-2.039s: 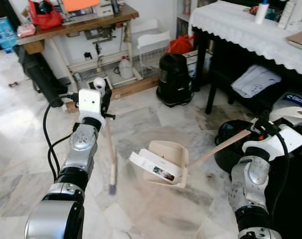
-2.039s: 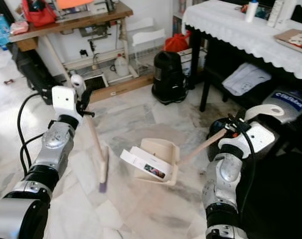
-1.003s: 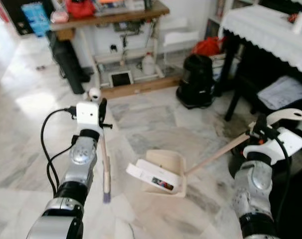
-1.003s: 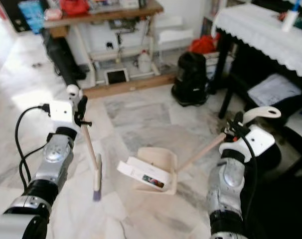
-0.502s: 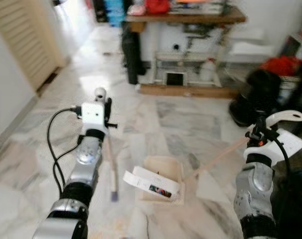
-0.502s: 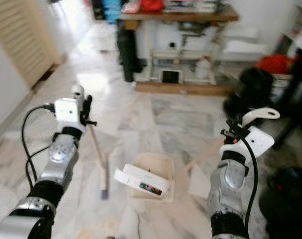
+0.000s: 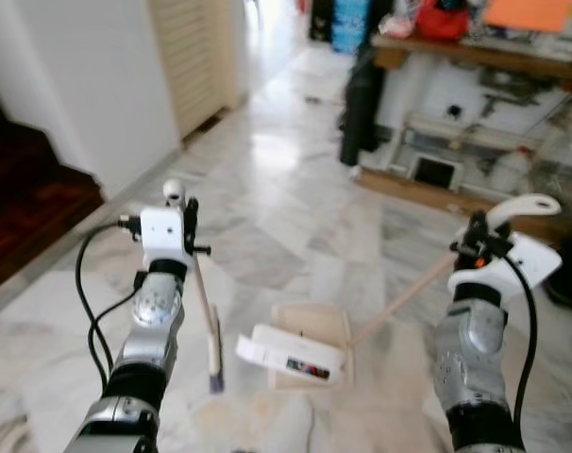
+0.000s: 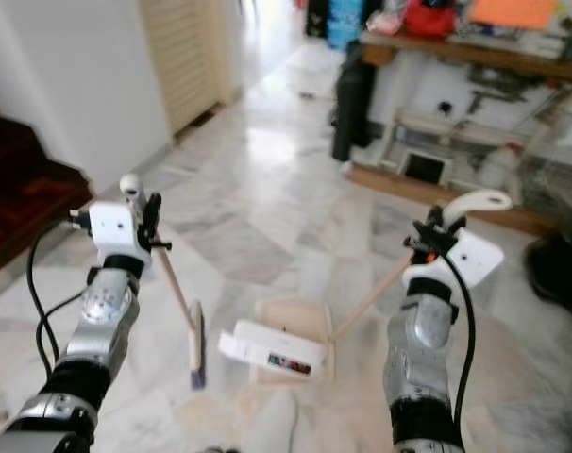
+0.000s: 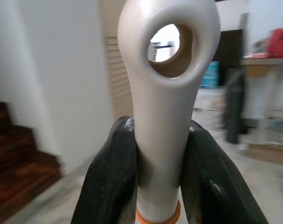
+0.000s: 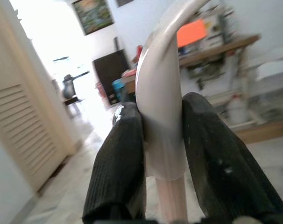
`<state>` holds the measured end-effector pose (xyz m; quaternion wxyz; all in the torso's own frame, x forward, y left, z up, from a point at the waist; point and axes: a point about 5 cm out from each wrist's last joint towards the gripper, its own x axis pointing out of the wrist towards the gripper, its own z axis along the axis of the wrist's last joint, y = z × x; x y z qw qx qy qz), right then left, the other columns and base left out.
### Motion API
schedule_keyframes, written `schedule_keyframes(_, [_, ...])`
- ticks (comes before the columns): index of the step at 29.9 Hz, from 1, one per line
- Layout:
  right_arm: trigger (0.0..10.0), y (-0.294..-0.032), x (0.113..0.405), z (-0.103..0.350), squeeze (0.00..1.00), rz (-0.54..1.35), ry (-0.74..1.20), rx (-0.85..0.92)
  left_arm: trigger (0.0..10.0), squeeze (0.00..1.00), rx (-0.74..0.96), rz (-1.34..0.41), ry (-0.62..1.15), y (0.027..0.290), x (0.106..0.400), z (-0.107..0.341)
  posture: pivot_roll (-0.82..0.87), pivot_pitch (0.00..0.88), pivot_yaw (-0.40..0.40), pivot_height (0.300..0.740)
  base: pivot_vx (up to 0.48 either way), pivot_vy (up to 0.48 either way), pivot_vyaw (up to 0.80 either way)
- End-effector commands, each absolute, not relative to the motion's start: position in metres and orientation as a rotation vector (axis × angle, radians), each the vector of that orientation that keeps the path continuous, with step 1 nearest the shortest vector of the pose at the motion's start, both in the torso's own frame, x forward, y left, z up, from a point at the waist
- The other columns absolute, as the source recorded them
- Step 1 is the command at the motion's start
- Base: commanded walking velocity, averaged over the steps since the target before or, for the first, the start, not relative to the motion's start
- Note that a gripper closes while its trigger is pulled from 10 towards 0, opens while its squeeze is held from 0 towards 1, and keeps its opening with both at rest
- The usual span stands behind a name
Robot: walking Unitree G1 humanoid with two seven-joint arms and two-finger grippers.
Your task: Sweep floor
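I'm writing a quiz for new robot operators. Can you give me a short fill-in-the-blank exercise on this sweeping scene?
1. The left gripper is shut on the white handle of the ____.
2. The right gripper holds the long wooden handle of the beige ____.
3. The flat white cardboard box lies across the front of the ____.
4. The pale floor is made of ____ tiles.

Missing words: broom; dustpan; dustpan; marble

White marble floor (image 7: 295, 217) bears the cream dustpan (image 7: 310, 344).
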<state>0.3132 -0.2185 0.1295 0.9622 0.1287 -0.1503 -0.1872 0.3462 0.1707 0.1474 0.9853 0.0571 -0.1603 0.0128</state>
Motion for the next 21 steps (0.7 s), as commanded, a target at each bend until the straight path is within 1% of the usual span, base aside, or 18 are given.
schedule_keyframes(1, [10.0, -0.2226, 0.3127, 0.1418, 0.0, -0.389, -0.359, 0.28, 10.0, 0.0, 0.126, 0.019, -0.375, 0.1679, 0.3461, 0.1593, 0.07, 0.009, -0.018, 0.74, 0.0, 0.0, 0.8])
schedule_keyframes(19, [10.0, -0.2227, 0.3109, 0.1402, 0.0, -0.383, -0.338, 0.281, 10.0, 0.0, 0.12, 0.031, -0.359, 0.1678, 0.3388, 0.1561, 0.08, 0.045, -0.03, 0.74, 0.0, 0.0, 0.8])
schedule_keyframes(21, [10.0, -0.2217, 0.312, 0.14, 0.0, -0.375, -0.331, 0.289, 10.0, 0.0, 0.118, 0.03, -0.357, 0.1678, 0.3385, 0.156, 0.08, 0.045, -0.031, 0.74, 0.0, 0.0, 0.52])
